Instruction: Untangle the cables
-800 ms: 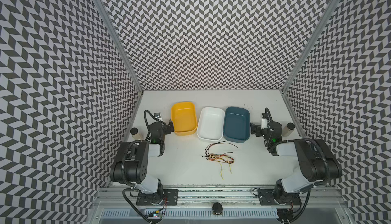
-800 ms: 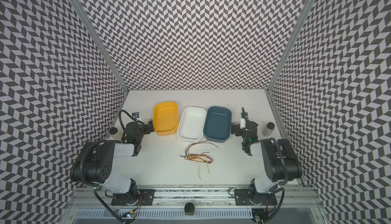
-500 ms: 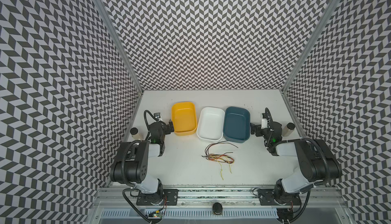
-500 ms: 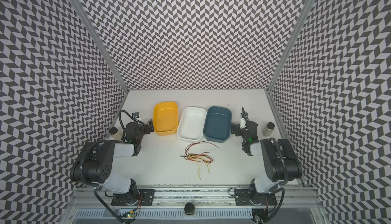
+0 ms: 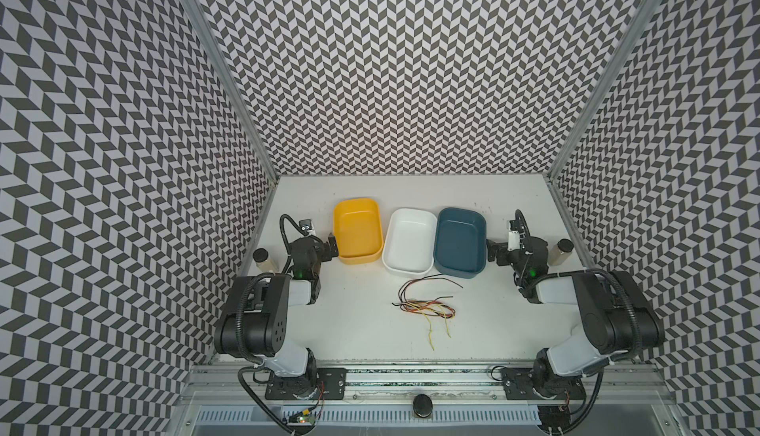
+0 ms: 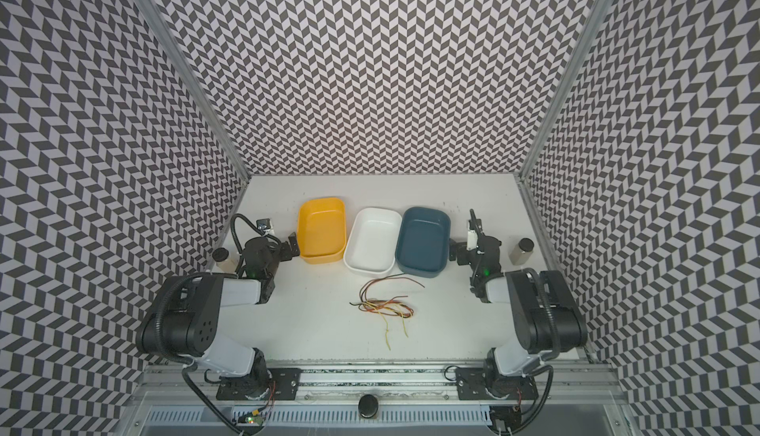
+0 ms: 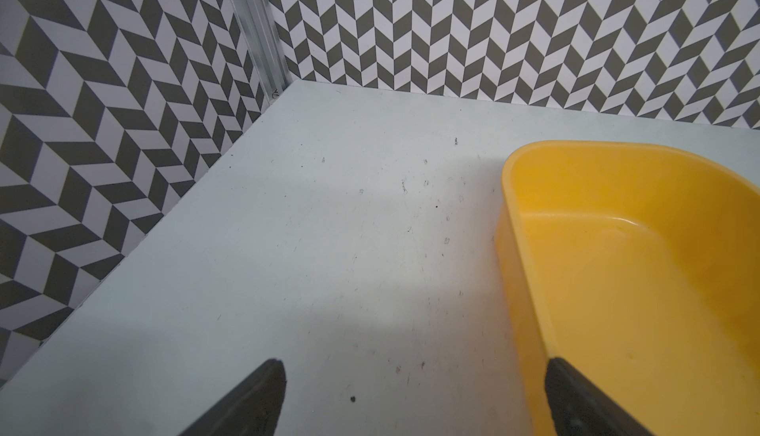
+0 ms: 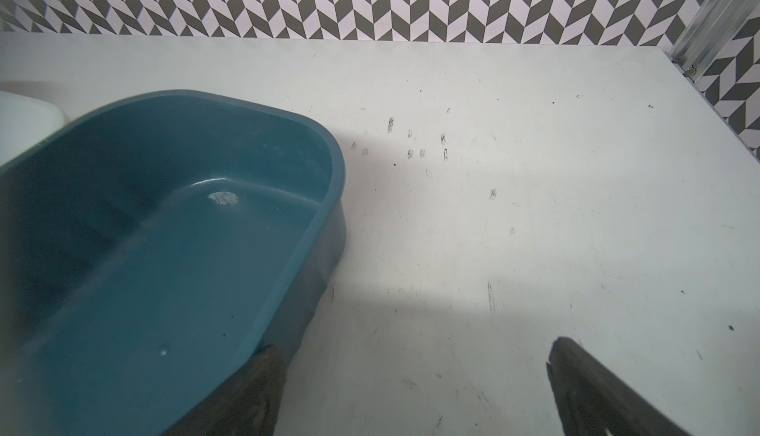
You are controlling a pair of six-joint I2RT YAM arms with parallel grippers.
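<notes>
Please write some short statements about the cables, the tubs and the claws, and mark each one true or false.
1. The cables lie on the table, in no tub. True.
2. The left claw is shut on a yellow cable. False: it is open and empty, beside the yellow tub.
3. The white tub stands between the yellow tub and the blue tub. True.
4. The right claw is above the cables. False: it is open beside the blue tub, apart from them.

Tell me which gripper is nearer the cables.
Right. The right gripper is beside the blue tub, just behind and right of the cables; the left gripper is beside the yellow tub, farther off.
</notes>
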